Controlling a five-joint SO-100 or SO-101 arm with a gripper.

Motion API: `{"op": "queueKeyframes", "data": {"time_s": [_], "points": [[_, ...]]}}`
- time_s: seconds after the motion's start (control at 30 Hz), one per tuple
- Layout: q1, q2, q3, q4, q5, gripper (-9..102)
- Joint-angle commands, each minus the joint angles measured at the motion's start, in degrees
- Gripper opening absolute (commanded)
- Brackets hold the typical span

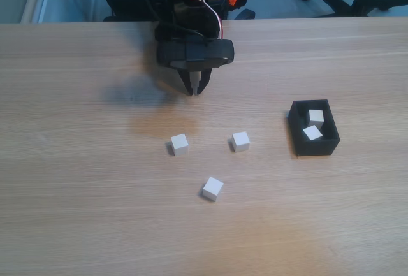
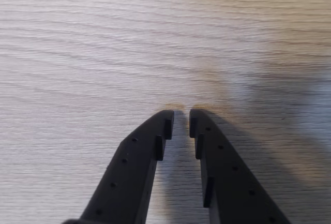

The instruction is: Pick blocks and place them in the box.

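Wooden table (image 1: 76,161), gripper (image 2: 181,118) nearly closed, empty

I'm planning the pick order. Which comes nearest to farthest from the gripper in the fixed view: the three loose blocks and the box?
From the gripper:
1. Left block and right block, too close to call.
2. Bottom block, lower centre.
3. Box, far right.

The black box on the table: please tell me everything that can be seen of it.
The black box is a small rectangular container with thin, matte, plastic-looking walls and an open top. It stands upright on the wooden table, at the right in the fixed view, apart from the gripper and the three loose blocks. Two white blocks lie inside, one toward the far end, one nearer.
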Motion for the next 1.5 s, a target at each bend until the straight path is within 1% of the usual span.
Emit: {"op": "queueKeyframes", "data": {"time_s": [0.0, 0.13, 0.53, 0.83, 1.03, 1.23, 1.47], "points": [[-0.44, 1.41, 3.16, 2.46, -0.35, 0], [-1.76, 0.0, 0.62, 0.88, -0.09, 1], [-4.39, -15.82, -12.04, -13.01, -0.53, 7], [-7.91, -28.39, -21.18, -21.18, 4.39, 11], [-10.02, -38.94, -26.37, -27.86, 6.15, 12], [-10.9, -52.91, -33.93, -33.13, 8.79, 12], [-12.66, -64.95, -41.22, -37.53, 10.63, 12]]}}
